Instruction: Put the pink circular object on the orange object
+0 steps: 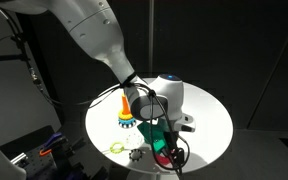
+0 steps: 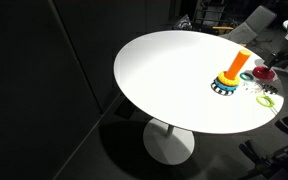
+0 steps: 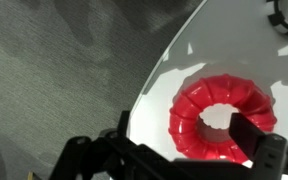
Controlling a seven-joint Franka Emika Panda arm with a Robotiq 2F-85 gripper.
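Wrist view: the hand, cut off at the lower edge, is spread wide astride the pink ring and grips nothing. One finger is just beside the ring's hole. The ring lies flat near the desk edge. In an exterior view the arm largely hides the ring, which lies lower right of the peg.

The arm reaches down over the pink ring near the orange peg on the white table.

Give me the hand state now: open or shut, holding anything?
The hand is open, with its fingers spread wide just over the pink ring. It is not clamped on it.
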